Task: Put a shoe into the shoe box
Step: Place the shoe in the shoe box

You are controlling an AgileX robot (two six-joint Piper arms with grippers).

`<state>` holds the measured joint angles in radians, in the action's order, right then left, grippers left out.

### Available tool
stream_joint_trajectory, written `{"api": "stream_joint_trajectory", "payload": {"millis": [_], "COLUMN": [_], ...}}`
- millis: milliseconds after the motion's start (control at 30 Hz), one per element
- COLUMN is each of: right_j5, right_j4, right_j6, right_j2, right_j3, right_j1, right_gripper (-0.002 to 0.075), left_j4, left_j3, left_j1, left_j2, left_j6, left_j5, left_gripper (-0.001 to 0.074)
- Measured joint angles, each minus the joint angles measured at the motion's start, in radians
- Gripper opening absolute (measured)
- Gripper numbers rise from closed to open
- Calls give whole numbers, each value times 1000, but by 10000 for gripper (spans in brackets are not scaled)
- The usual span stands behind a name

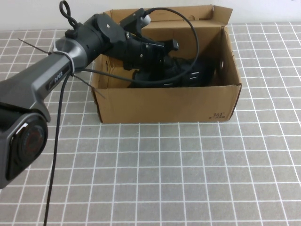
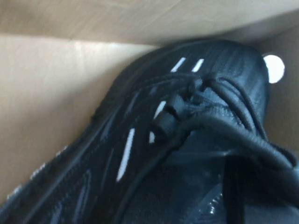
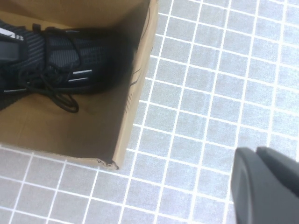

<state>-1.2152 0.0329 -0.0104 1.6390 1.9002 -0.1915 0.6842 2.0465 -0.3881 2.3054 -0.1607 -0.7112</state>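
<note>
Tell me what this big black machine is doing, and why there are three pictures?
It is a robot with two arms. One picture looks down from above; the other two come from small cameras on the arms' wrists. On the tiled table stands a brown shoe box, lid open. A black shoe lies inside it. The left arm reaches into the box, so its left tool is down by the shoe; its camera sees the laces up close. Whether it grips the shoe, I cannot tell. The right tool is shut and holds nothing, above the table beside the box.
</note>
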Motion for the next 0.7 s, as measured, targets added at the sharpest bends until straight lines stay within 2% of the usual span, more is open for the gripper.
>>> {"api": "stream_joint_trajectory", "payload": {"millis": [133,367,700], "right_j5": [0,0,0], "right_j4": [-2,-9,-33], "right_j6": [-9,-10,-15], "right_j2": [0,0,0], "right_j3": [0,0,0], "right_j1": [0,0,0], "right_gripper": [-16,-16,-16], "left_j4": [17,11,-138], "left_j3": [0,18,193], "left_j1": [0,0,0], "left_j2": [2,4,12], "left_j6": [-64,-95,-170], "left_j5": [3,-35,-147], "left_gripper": [13,3,1]}}
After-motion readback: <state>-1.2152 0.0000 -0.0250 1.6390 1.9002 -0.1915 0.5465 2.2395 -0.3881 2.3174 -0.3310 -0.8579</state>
